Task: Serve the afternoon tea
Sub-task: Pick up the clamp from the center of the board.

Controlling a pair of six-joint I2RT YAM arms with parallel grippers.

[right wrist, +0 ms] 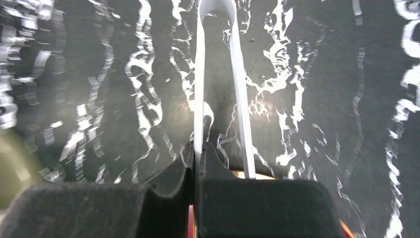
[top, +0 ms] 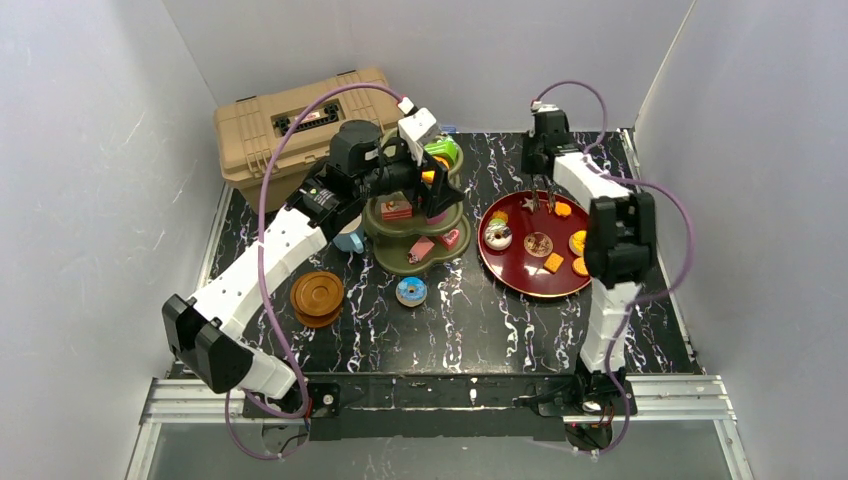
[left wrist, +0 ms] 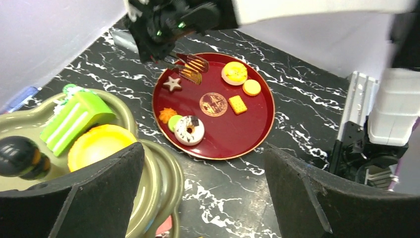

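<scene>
White-walled booth, black marbled desk [top: 480, 330]. Far left, tan toolbox [top: 270, 130]; centre, olive-green stand [top: 390, 256], cakes [top: 396, 209] on its tiers; right of it, red tray [top: 512, 268] of sweets [top: 498, 236]. Probably mid-transfer between tray and stand. Left pincer [left wrist: 204, 153] gaping, empty, by the top tier. Right pincer [right wrist: 198, 158] clamped tight on white tongs [right wrist: 199, 89] at the tray's far-left edge, near a star biscuit [left wrist: 172, 83]; anything in the tips, impossible to tell. Next: lift steadily, grip unrelaxed.

Left gripper [left wrist: 203, 151] spread wide, right gripper [right wrist: 199, 156] closed tight
</scene>
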